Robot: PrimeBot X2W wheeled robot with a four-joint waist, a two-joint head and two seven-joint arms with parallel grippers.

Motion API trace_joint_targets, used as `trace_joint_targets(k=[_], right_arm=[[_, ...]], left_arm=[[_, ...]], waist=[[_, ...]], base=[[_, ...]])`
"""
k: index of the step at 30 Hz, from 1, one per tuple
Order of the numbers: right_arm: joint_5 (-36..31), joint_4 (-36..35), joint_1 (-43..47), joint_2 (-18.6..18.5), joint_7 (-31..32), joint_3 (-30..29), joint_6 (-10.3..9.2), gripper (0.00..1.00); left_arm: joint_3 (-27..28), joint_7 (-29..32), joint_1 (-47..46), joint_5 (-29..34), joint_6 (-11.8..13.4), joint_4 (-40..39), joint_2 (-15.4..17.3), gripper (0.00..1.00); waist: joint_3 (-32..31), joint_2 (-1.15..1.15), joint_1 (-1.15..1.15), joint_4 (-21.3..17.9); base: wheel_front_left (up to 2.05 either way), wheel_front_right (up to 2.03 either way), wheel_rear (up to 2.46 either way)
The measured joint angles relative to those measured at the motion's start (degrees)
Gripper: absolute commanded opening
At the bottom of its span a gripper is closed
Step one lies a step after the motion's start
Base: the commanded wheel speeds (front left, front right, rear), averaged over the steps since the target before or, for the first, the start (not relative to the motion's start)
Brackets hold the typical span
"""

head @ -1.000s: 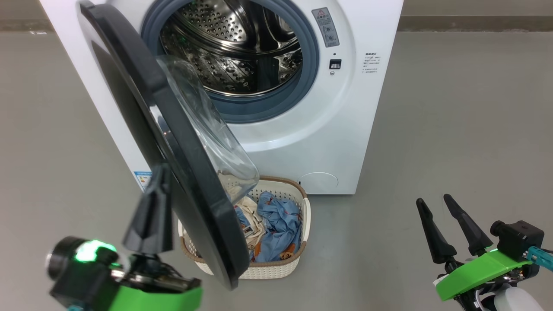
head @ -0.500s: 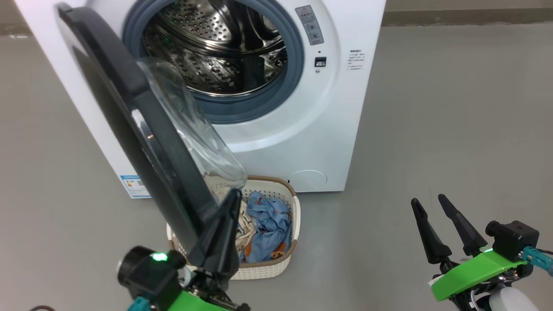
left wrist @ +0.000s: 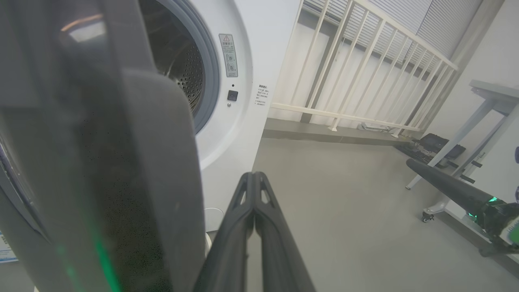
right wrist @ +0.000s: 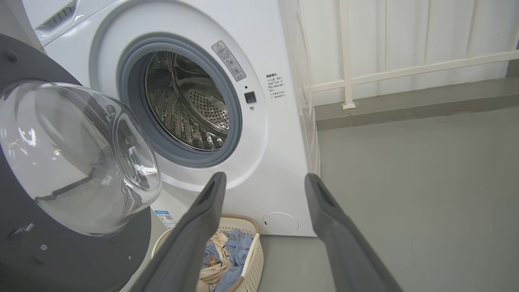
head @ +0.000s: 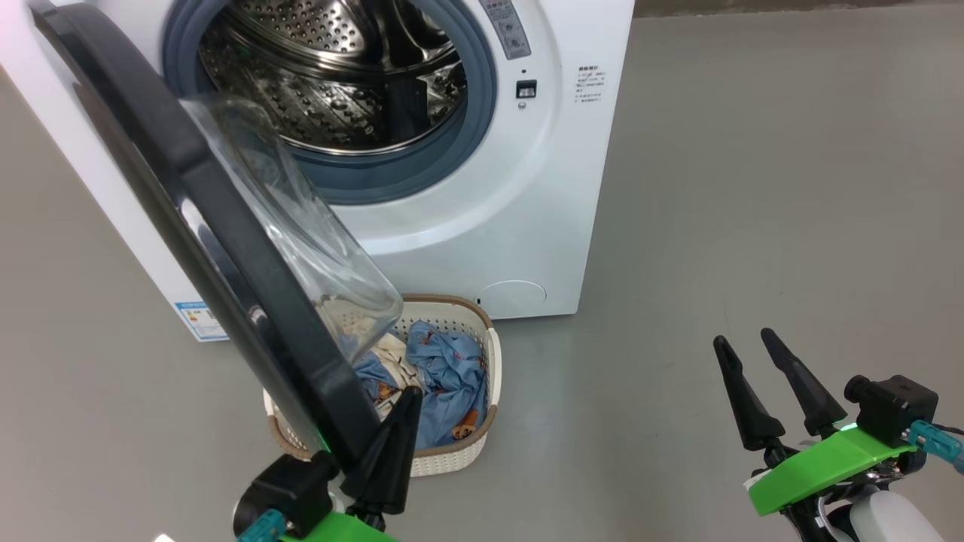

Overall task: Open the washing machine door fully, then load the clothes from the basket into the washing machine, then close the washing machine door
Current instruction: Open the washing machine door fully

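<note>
The door [head: 279, 331] is standing partly open, edge-on in the head view, running from upper left down to lower centre, its glass bowl facing the washer [head: 527, 188]. The basket [head: 459, 452] is sitting on the floor before the washer, partly under the door, holding the clothes [head: 444, 376]. The left gripper [head: 410, 395], fingers pressed together and holding nothing, is pointing up beside the door's lower edge (contact is unclear). The right gripper [head: 743, 336] is hovering spread and empty, well apart.
</note>
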Motion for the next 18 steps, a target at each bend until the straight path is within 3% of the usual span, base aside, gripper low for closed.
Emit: trace_joint_targets(k=[9,18], right_arm=[[0.0,0.4,0.0,0.0,0.0,0.8,0.00,1.00],[0.0,0.9,0.0,0.0,0.0,1.4,0.00,1.00]], left_arm=[[0.4,-1.0,-1.8,-1.5,0.7,4.1,-0.2,0.00],[0.4,-1.5,-1.8,-1.5,0.7,4.4,-0.8,0.00]], waist=[[0.3,0.00,0.00,0.5],[0.5,0.00,0.00,3.4]], base=[[0.00,0.00,0.00],[0.00,0.00,0.00]])
